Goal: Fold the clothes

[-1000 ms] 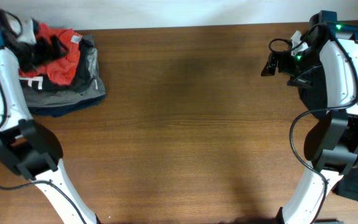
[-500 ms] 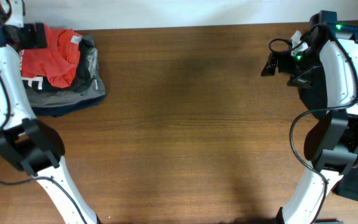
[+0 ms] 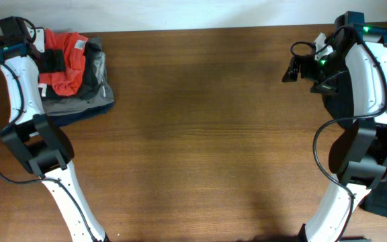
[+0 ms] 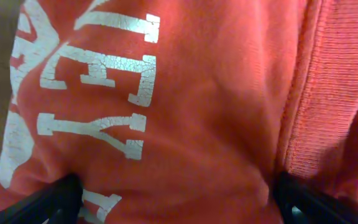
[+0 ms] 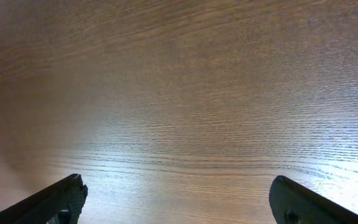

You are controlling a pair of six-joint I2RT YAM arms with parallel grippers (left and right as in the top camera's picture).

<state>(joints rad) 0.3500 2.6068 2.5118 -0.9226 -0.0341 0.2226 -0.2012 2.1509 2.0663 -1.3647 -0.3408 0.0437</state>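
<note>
Likely a robotics lab bench: 2 white-and-black arms, the left arm [image 3: 17, 87] and the right arm [image 3: 366, 74], stand at a brown wooden table [image 3: 200, 134] by a plain pale wall [image 3: 180, 13], with a red-orange T-shirt [image 3: 69, 64] heaped on folded garments [image 3: 93, 97].

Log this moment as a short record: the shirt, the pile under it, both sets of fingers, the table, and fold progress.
shirt: red-orange T-shirt, crumpled on top of the pile, white lettering showing
pile: folded grey and navy garments, at the table's far left corner
left fingers: open, spread over the shirt, not closed on it
right fingers: open, empty, over bare wood
table: brown wood
fold: not yet started
</note>
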